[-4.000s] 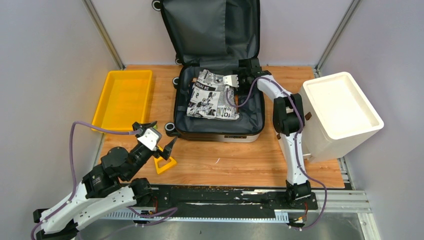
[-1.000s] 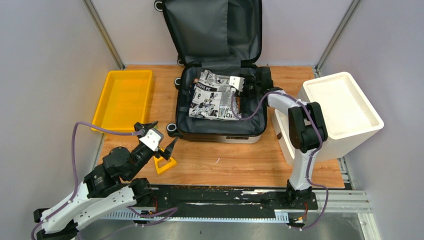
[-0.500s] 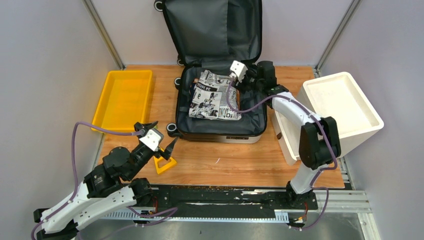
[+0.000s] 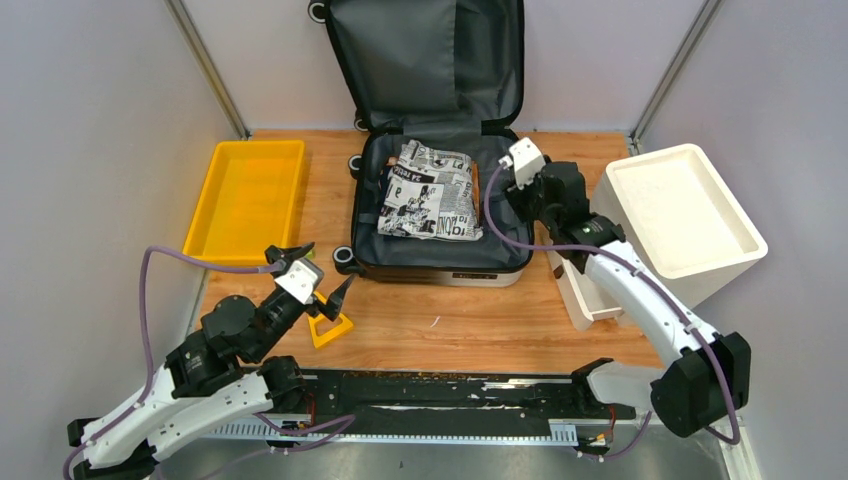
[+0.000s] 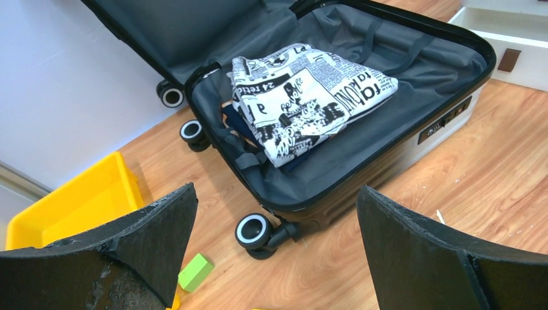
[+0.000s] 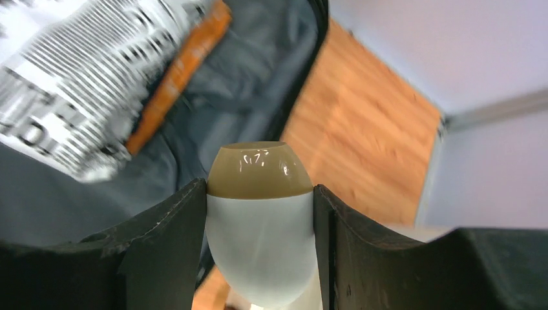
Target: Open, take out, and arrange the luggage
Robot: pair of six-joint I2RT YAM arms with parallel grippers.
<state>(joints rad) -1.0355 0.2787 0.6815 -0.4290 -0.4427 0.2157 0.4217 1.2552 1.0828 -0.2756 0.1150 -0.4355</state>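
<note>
A yellow tray (image 4: 245, 190) sits at the table's far left. Near it, the left gripper (image 4: 322, 268) hangs above the wood with its jaws spread wide and nothing between them. A small yellow triangle frame (image 4: 331, 329) lies just beside it, and the left wrist view shows a green block (image 5: 196, 271) close by.

In the middle, the suitcase (image 4: 440, 272) lies open against the back wall. Its lid (image 4: 425, 60) stands upright and its grey lining is showing. A folded cloth with newspaper print (image 4: 428, 190) rests in the lower half, with something orange (image 6: 181, 77) under its right edge.

The right gripper (image 6: 260, 188) is at the suitcase's right rim, between the case and the white bin (image 4: 690, 215). It is clamped on a small rounded white thing with a tan cap (image 6: 258, 226). The right wrist view is blurred, so it may be a little bottle.
</note>
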